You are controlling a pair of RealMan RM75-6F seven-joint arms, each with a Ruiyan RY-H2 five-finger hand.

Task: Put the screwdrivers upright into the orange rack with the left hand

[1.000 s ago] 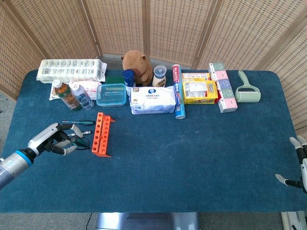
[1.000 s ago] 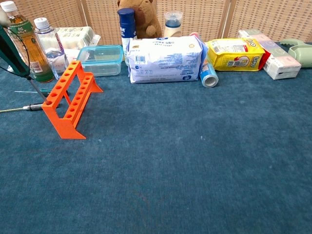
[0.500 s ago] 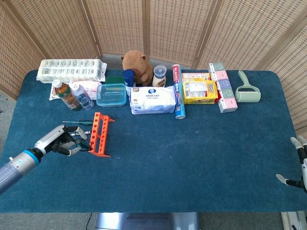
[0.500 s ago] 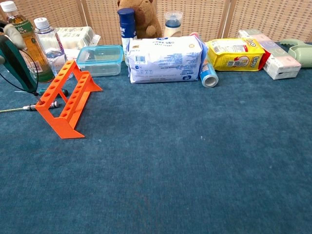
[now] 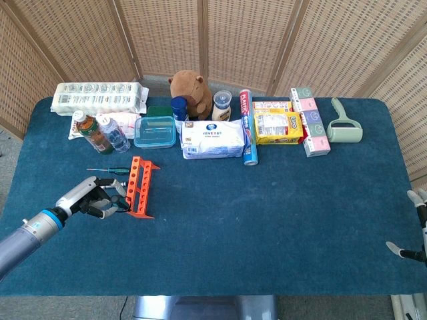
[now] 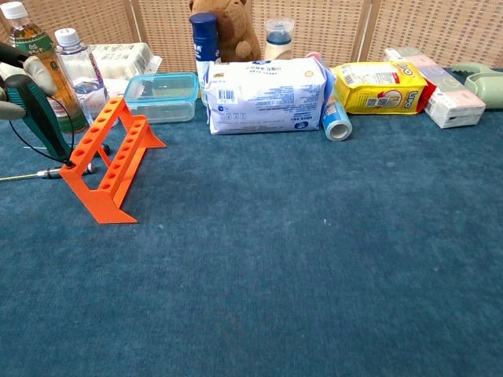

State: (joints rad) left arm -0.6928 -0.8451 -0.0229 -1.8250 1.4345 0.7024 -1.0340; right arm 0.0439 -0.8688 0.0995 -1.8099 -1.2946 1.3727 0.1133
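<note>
Holding a screwdriver point(image 6: 35, 118) in closed fingers, left hand point(image 5: 95, 199) sits just left of the rack point(image 6: 106, 161), shaft tilted, tip at its near-end hole

Not much you can actually read here. The tall tube point(image 5: 247, 127) lying by the white pack has "PLASTIC" running down its side in the head view. The yellow bag point(image 6: 379, 86) has a big logo on its right end, but it sits sideways and I can't make it out. The white pack point(image 6: 266, 96) has a blue oval logo and blocks of small print, all too tiny to read. Bottle labels are a blur too.
</note>
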